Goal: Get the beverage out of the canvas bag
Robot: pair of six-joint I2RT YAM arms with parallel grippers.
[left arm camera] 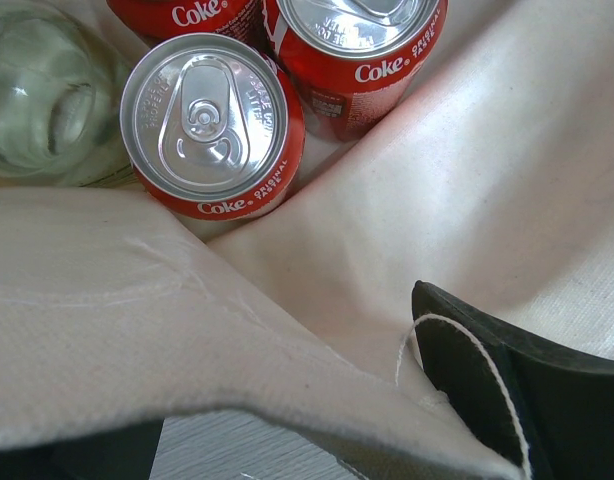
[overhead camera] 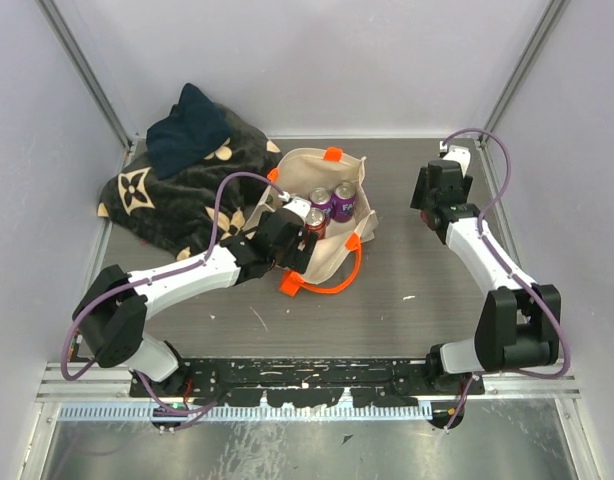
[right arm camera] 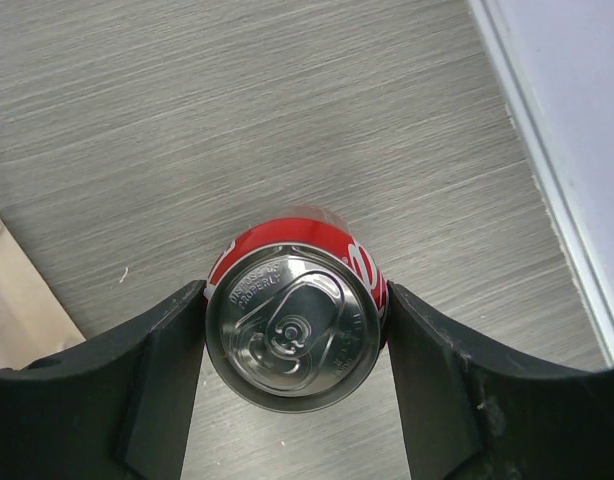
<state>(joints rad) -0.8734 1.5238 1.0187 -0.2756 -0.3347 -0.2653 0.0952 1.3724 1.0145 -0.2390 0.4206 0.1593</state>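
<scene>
The cream canvas bag (overhead camera: pixel 337 165) with orange handles stands open mid-table. It holds two purple cans (overhead camera: pixel 333 200) and three red cans (overhead camera: pixel 315 222). My left gripper (overhead camera: pixel 287 235) straddles the bag's near-left wall. In the left wrist view the left gripper (left arm camera: pixel 287 400) has its jaws wide apart, one finger (left arm camera: pixel 527 390) inside the bag and the canvas rim (left arm camera: pixel 187 330) between them. Coke cans (left arm camera: pixel 209 125) and a clear glass bottle (left arm camera: pixel 47 100) lie below. My right gripper (overhead camera: pixel 434 200) is right of the bag. In the right wrist view the right gripper (right arm camera: pixel 295 330) is shut on an upright red Coke can (right arm camera: pixel 292 330) over bare tabletop.
A dark patterned blanket (overhead camera: pixel 157 200) with a navy cloth (overhead camera: pixel 187 130) on top lies at the back left, against the bag. An orange handle loop (overhead camera: pixel 332 280) lies on the table in front of the bag. Enclosure walls close in the back and sides.
</scene>
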